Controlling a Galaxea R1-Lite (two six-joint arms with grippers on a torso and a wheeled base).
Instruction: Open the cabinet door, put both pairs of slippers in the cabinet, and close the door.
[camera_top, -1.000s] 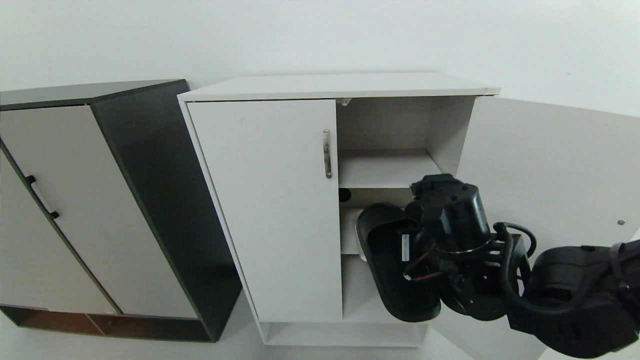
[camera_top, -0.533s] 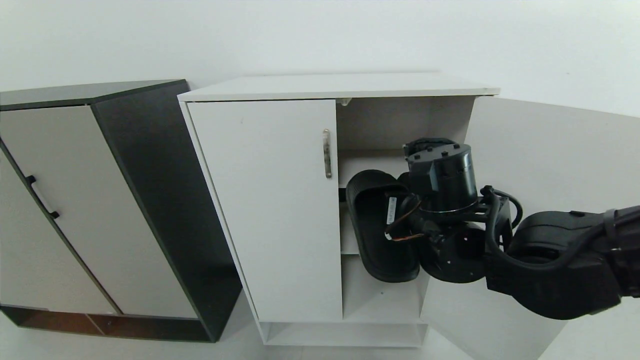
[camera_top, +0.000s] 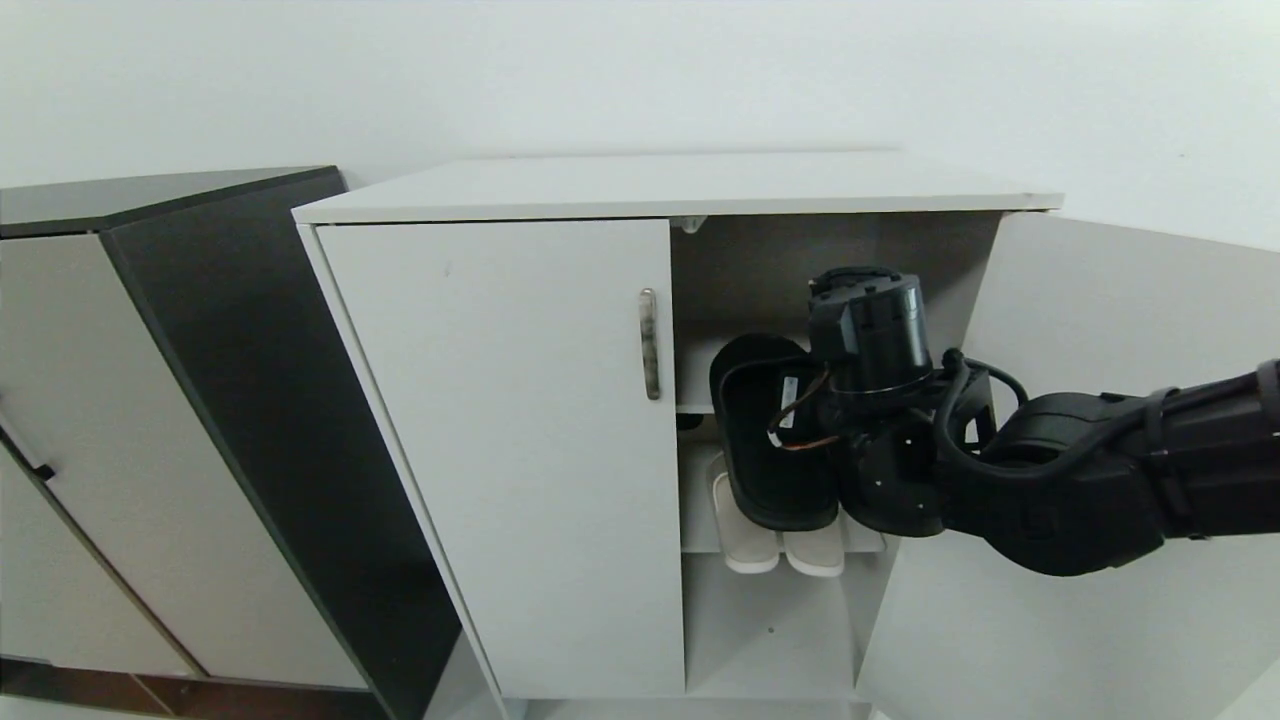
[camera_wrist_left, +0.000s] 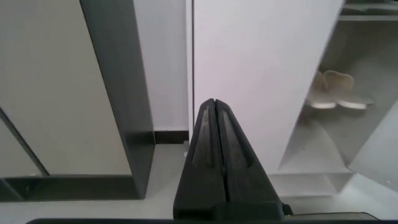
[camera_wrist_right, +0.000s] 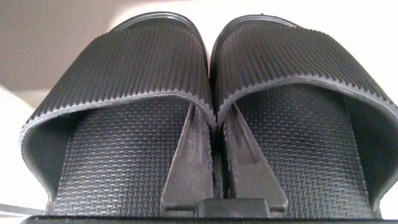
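The white cabinet (camera_top: 660, 185) has its right door (camera_top: 1080, 400) swung open and its left door (camera_top: 500, 450) closed. A pair of black slippers (camera_top: 770, 440) hangs toes up in the open half, in front of the shelves. My right gripper (camera_wrist_right: 214, 158) is shut on the black slippers (camera_wrist_right: 205, 87), pinching their two inner walls together. A pair of white slippers (camera_top: 785, 545) lies on the middle shelf, just below the black pair, also seen as white slippers (camera_wrist_left: 339, 93). My left gripper (camera_wrist_left: 215, 109) is shut with nothing in it, low in front of the closed door.
A dark cabinet (camera_top: 250, 400) with a pale door stands a little way off the white one's left side. The closed door carries a metal handle (camera_top: 650, 343) by the opening. The bottom compartment (camera_top: 770, 630) lies below the white slippers.
The head camera has moved closer, so the cabinet looks larger. My right arm has lifted the black slippers up and farther into the opening, uncovering the white pair below.
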